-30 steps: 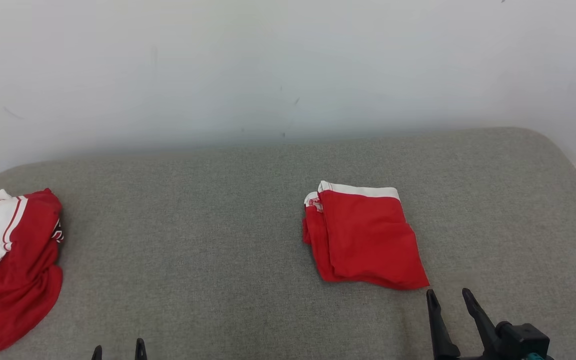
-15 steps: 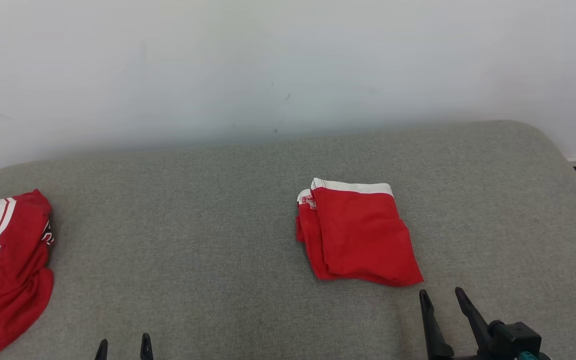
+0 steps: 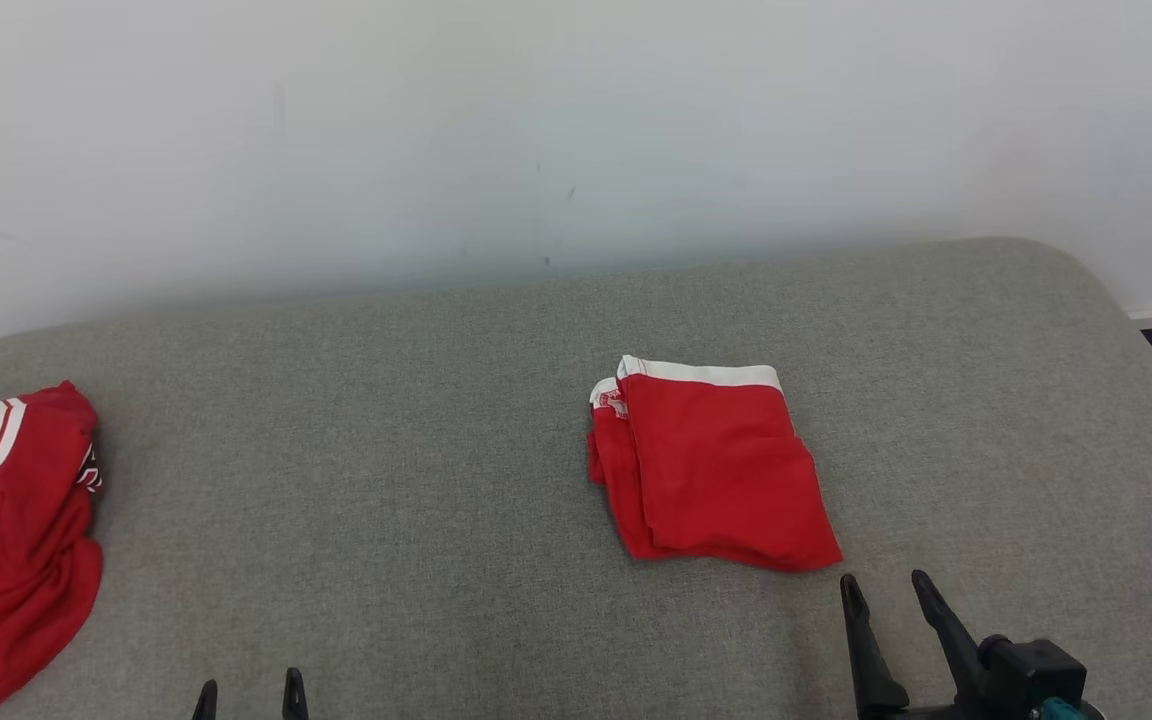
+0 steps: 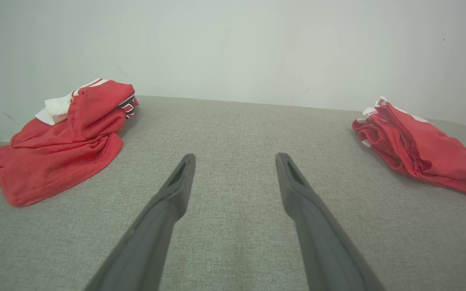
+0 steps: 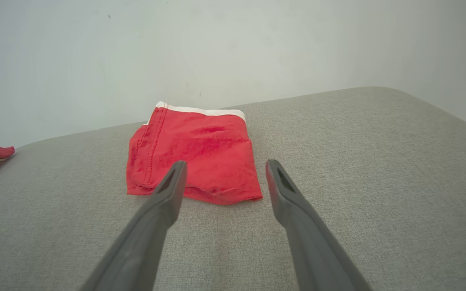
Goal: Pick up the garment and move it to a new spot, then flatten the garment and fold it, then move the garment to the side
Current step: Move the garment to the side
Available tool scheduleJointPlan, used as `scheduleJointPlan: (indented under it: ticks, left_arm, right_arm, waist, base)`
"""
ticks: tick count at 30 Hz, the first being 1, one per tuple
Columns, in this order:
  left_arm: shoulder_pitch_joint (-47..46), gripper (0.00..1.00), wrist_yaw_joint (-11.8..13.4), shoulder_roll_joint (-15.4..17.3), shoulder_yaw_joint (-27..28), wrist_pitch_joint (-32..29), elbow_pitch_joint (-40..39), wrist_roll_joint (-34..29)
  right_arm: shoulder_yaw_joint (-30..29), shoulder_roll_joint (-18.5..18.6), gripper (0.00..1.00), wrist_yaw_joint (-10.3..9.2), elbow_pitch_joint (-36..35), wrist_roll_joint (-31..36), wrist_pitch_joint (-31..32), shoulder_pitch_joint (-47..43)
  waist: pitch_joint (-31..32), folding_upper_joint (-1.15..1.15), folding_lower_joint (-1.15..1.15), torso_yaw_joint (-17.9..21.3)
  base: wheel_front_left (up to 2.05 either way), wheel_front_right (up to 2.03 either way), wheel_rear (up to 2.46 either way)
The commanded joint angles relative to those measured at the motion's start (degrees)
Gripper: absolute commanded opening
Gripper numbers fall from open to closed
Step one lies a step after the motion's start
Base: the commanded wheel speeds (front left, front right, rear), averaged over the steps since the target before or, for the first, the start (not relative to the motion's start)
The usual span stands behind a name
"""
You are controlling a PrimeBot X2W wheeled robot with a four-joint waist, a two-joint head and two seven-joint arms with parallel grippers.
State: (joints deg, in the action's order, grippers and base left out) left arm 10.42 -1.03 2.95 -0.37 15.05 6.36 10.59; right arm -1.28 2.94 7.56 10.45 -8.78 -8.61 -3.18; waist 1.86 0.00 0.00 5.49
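Note:
A red garment point(image 3: 711, 465) with a white band lies folded flat on the grey cushioned surface point(image 3: 386, 450), right of centre; it also appears as the folded red garment point(image 5: 192, 151) and at the right edge point(image 4: 415, 149) of the left wrist view. My right gripper point(image 3: 886, 595) stands open just below and right of its near corner, apart from it, nothing between the fingers point(image 5: 168, 194). My left gripper point(image 3: 248, 695) is open at the bottom left, over bare fabric, its fingers point(image 4: 176, 190) empty.
A second red and white garment point(image 3: 6, 530) lies crumpled at the surface's left edge, also seen in a heap point(image 4: 63, 137) in the left wrist view. A white wall point(image 3: 576, 130) runs behind. The surface curves down at its right end point(image 3: 1126, 330).
The head camera has shifted slightly, so the whole picture slid left and up. Neither garment has moved on the surface, and both grippers stay open.

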Motion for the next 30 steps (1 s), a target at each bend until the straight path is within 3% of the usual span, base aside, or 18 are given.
scheduleJointPlan:
  ticks: [1, 5, 13, 20, 30]
  left_arm:
    - [0.05, 1.0, 0.02, -0.08, -0.12, 0.18, 0.1, 0.36]
    - [0.65, 1.0, 0.06, -0.08, -0.46, 0.18, -0.03, 0.53]
    - [0.08, 1.0, -0.72, -0.05, -2.41, 0.18, -0.06, 0.32]
    - [-1.56, 1.0, -1.82, -0.07, -3.12, 0.18, -1.18, -1.03]
    - [-7.21, 1.0, -2.92, -0.07, -4.41, 0.18, -1.81, -1.59]
  right_arm:
    - [-0.11, -0.12, 1.0, -0.11, -0.53, -1.03, 0.54, 0.78]
    - [0.7, 1.54, 1.0, -0.11, -1.46, -3.27, 7.31, 3.74]
    - [-2.53, 6.68, 1.0, -0.1, 0.09, -5.85, 39.1, 13.7]
    - [-6.21, 8.19, 1.0, -0.1, 3.18, -6.09, 50.11, 22.8]
    - [-13.07, 6.2, 1.0, -0.11, 16.7, 0.97, 52.36, 34.71]
  waist:
    - [0.04, 0.0, 0.0, -0.01]
    - [0.1, 0.0, 0.0, 0.06]
    - [-0.4, 0.0, 0.0, -2.66]
    - [-4.97, 0.0, 0.0, -5.99]
    - [-13.14, 0.0, 0.0, -11.28]
  base:
    - [0.0, 0.0, 0.0]
    - [0.0, 0.0, 0.0]
    - [0.0, 0.0, 0.0]
    - [0.0, 0.0, 0.0]
    - [0.0, 0.0, 0.0]
